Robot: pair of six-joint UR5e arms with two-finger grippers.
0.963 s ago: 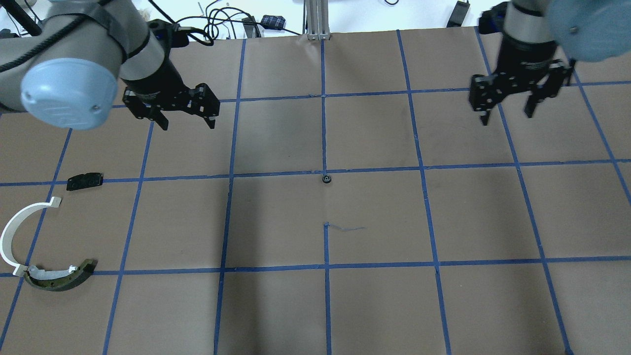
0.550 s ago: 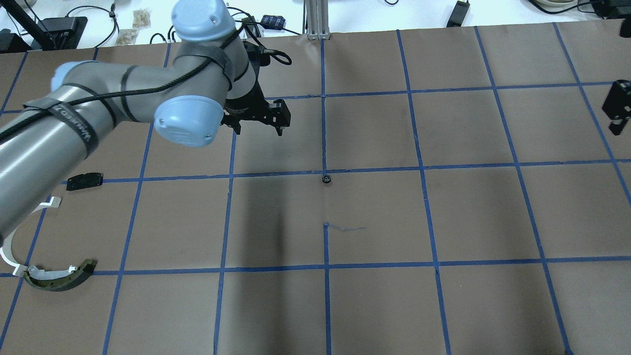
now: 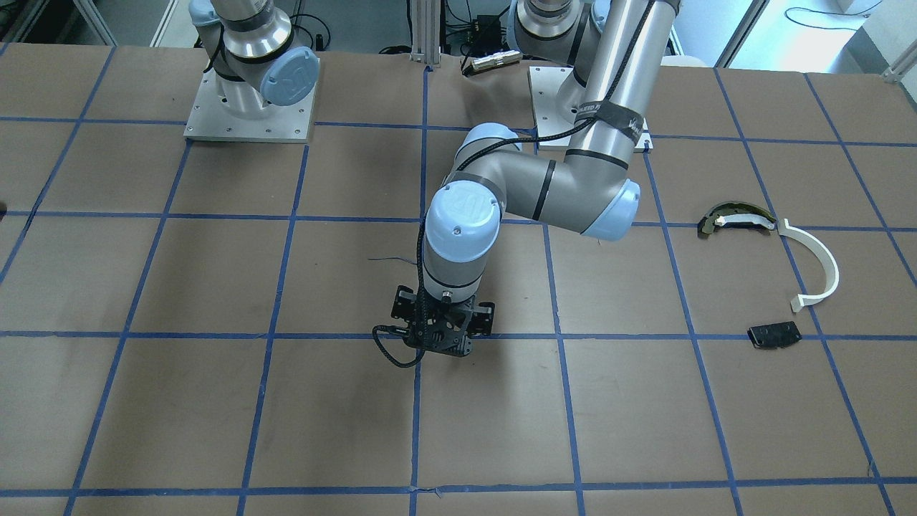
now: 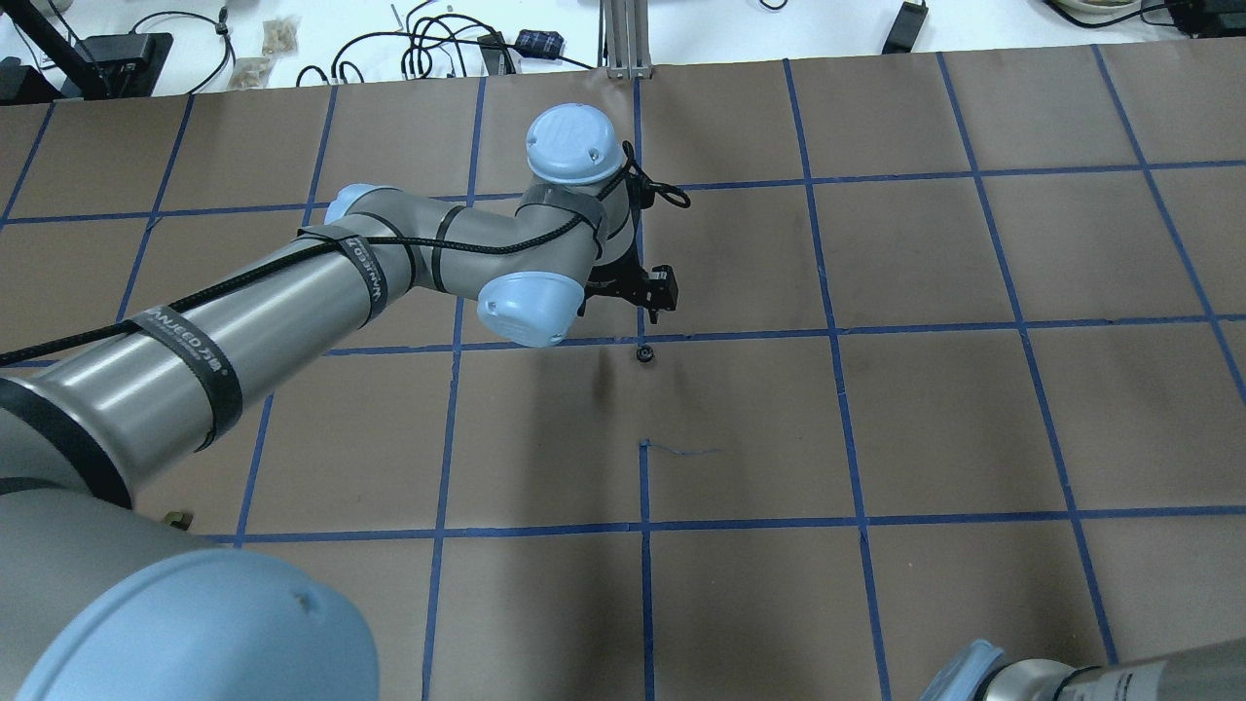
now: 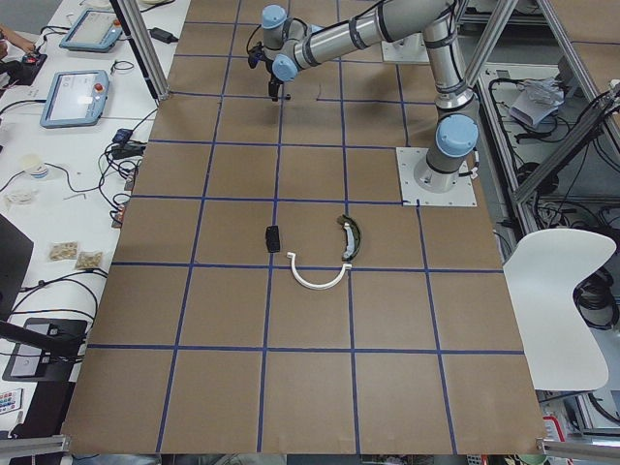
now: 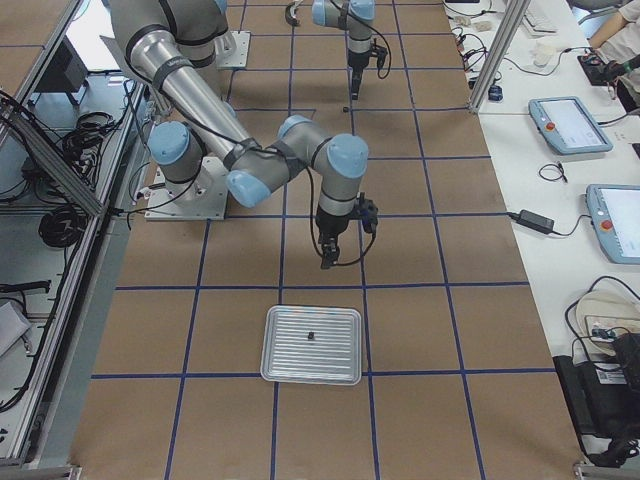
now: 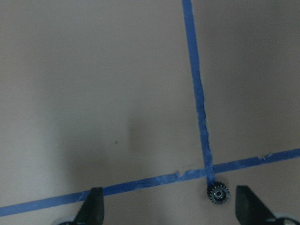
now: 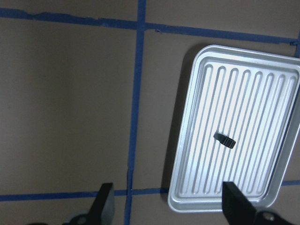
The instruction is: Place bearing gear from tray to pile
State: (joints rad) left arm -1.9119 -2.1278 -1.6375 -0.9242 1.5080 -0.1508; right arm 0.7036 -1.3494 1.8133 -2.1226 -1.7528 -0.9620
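Note:
A small black toothed gear (image 8: 225,139) lies in the silver ribbed tray (image 8: 281,75), also seen in the exterior right view (image 6: 312,336). My right gripper (image 8: 168,206) is open and empty, high over the table beside the tray. A second small gear (image 4: 643,352) with a silver centre lies on the table at a tape crossing. My left gripper (image 4: 650,302) hovers open just beyond it; the gear sits near one fingertip (image 7: 248,206). The pile is a white arc (image 3: 813,265), an olive-and-silver curved piece (image 3: 738,217) and a black plate (image 3: 774,335), apart from both grippers.
Brown paper with blue tape squares covers the table (image 4: 934,428). My left arm (image 4: 292,302) stretches across the overhead view and hides most of the pile there. Cables and small boxes (image 4: 428,44) lie beyond the far edge. The arm bases (image 3: 247,107) stand at the robot's side.
My left arm has swung from the left rear to the table's centre, above the small gear. My right gripper has left the overhead view's upper right; only its arm shows at the bottom right.

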